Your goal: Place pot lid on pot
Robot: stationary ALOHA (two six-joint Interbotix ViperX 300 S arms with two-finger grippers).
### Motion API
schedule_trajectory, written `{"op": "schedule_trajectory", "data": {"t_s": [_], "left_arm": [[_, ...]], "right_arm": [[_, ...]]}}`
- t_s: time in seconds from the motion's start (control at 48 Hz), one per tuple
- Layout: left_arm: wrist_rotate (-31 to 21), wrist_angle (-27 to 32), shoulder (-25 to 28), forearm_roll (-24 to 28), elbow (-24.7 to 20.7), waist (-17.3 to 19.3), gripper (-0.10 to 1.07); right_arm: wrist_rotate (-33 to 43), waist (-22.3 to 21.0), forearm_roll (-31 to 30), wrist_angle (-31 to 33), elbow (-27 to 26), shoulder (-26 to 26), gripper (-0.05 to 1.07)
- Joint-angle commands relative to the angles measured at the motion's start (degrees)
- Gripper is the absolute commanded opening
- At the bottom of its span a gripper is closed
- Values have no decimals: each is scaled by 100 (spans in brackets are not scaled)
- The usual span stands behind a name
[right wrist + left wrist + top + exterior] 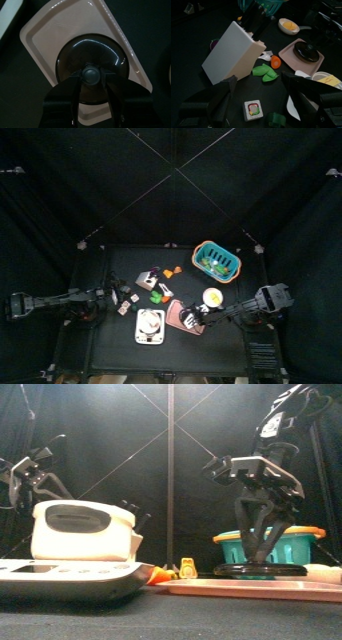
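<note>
The pot lid [90,55] is a dark glass disc with a black knob, and it is held just above a pink tray [63,22]. My right gripper [91,84] hangs straight over it, closed on the knob. In the front view the right gripper [261,549] holds the pot lid [261,570] up off the tray. A small round white frying pan with yellow inside stands just beyond the tray. My left gripper [259,79] rests open at the table's left, holding nothing.
A white knife block [231,55] lies near the left arm, with green and orange toy food [266,72] beside it. A teal basket [218,261] stands at the back right. A white cooktop with a white pot on it and a small card [252,110] lie near the front.
</note>
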Motion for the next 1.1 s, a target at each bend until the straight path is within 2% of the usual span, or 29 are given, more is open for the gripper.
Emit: {"op": "schedule_trajectory", "data": {"t_s": [0.0, 0.104, 0.5, 0.604, 0.896, 1.083], "left_arm": [[0, -26, 9, -18, -88, 0, 104], [0, -26, 9, -44, -88, 0, 104], [9, -26, 9, -44, -79, 9, 104], [9, -26, 9, -44, -88, 9, 104], [9, -26, 9, -44, -79, 9, 104], [9, -26, 9, -53, -70, 18, 104]], "right_arm": [[-18, -9, -62, -9, -211, -202, 56], [-18, -26, -158, -9, -404, -202, 56], [-158, -79, -571, -9, -1881, -9, 56], [-791, -79, -431, 88, -2259, 158, 56], [-2988, -343, 914, 976, -3709, 923, 56], [-3990, -457, 1345, 1292, -4614, 1424, 56]]}}
